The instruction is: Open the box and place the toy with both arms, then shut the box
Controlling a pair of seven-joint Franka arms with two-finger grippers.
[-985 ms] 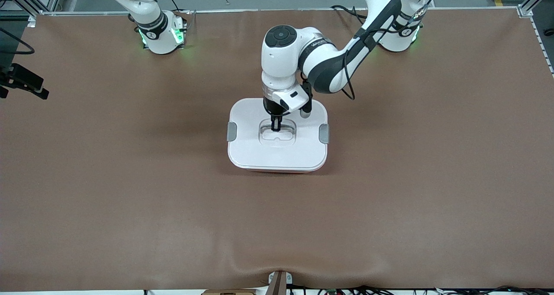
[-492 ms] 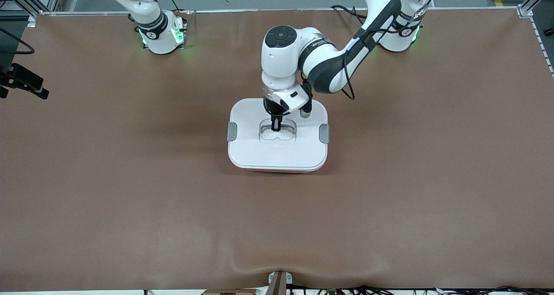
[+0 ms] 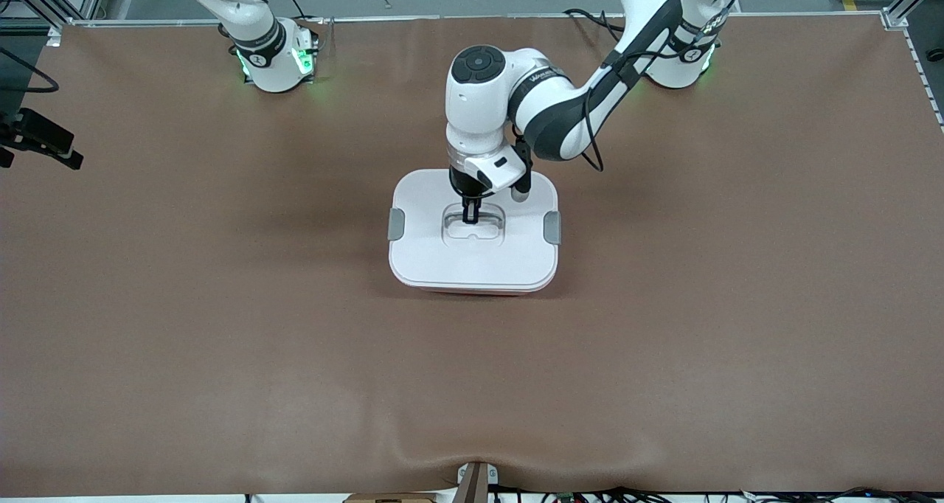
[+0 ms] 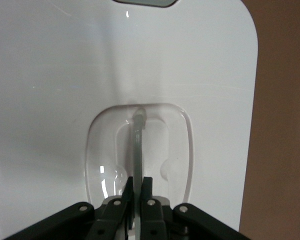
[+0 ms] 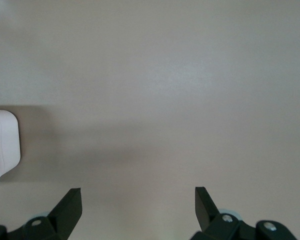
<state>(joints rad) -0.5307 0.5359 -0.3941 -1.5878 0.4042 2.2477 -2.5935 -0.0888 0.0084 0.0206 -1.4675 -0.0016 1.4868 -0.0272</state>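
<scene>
The box (image 3: 442, 259) stands in the middle of the table with its white lid on; a thin strip of the pink tub (image 3: 472, 293) shows under the lid's near edge. My left gripper (image 3: 470, 215) reaches down into the lid's recess and is shut on the clear handle (image 4: 138, 145), as the left wrist view (image 4: 138, 182) shows. My right gripper (image 5: 138, 200) is open and empty, high over bare table, with a corner of the box (image 5: 5, 145) at the edge of its view. The toy is out of view.
Grey clips (image 3: 395, 224) (image 3: 552, 228) sit on the lid's two short sides. The brown table mat (image 3: 221, 304) spreads wide around the box. The right arm's base (image 3: 273, 60) stands at the table's back edge; that arm waits.
</scene>
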